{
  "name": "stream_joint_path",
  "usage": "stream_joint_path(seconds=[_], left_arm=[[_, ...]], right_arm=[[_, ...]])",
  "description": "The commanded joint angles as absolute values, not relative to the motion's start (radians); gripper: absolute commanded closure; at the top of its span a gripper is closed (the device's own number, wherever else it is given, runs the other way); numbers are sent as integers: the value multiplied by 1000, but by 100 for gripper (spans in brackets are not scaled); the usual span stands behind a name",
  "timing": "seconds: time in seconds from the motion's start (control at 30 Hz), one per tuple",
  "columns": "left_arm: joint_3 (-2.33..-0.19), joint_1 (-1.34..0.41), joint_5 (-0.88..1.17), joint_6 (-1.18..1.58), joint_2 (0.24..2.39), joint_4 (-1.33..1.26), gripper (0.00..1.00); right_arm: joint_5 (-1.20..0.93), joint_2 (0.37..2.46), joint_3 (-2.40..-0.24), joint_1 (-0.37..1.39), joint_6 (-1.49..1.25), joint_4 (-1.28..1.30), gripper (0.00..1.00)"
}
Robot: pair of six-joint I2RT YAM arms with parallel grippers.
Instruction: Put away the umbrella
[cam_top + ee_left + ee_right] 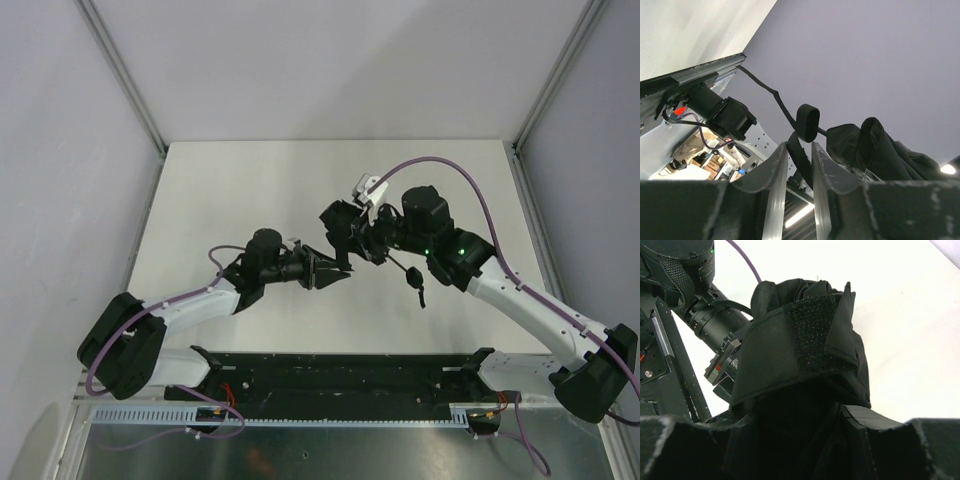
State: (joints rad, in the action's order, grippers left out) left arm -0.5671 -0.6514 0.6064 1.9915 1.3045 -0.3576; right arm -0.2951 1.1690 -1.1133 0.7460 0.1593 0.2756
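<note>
The left fingers (771,175) stood almost closed, with a thin black fold of the umbrella (880,145) visible in the narrow gap between them. The right fingers (890,440) were clamped on the bundled fabric of the same umbrella, whose Velcro tab (812,335) faced the wrist camera. A wrist strap (807,121) with an oval end trailed just beyond the left fingers. In the top view both arms met mid-air, the right one holding the umbrella between them above the middle of the white desk (250,180).
</note>
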Motion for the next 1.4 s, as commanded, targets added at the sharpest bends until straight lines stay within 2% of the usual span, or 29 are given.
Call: stream_joint_path(seconds=[0.0,0.1,0.2,0.3,0.57,0.8,1.0,1.37], left_arm=[[-607,-654,611,2209,1304,-379,76],[-603,-653,587,2189,1296,-380,93],[-603,-649,538,2117,1286,-379,99],[-603,-634,501,2007,1267,-365,100],[-660,-546,502,1475,1281,-75,100],[-709,-511,536,1138,1251,-150,100],[-782,-496,546,870,1120,-206,100],[-905,-534,841,578,990,-292,100]], right_arm=[[-268,1160,-1152,763,183,211,100],[-272,1160,-1152,768,182,217,100],[-297,1158,-1152,769,173,237,100],[-364,1158,-1152,770,160,277,100],[-652,1123,-1150,770,93,393,100],[-897,1111,-1122,781,-18,369,100],[-952,1122,-1122,822,-56,404,100],[-1035,1171,-1122,895,-104,396,100]])
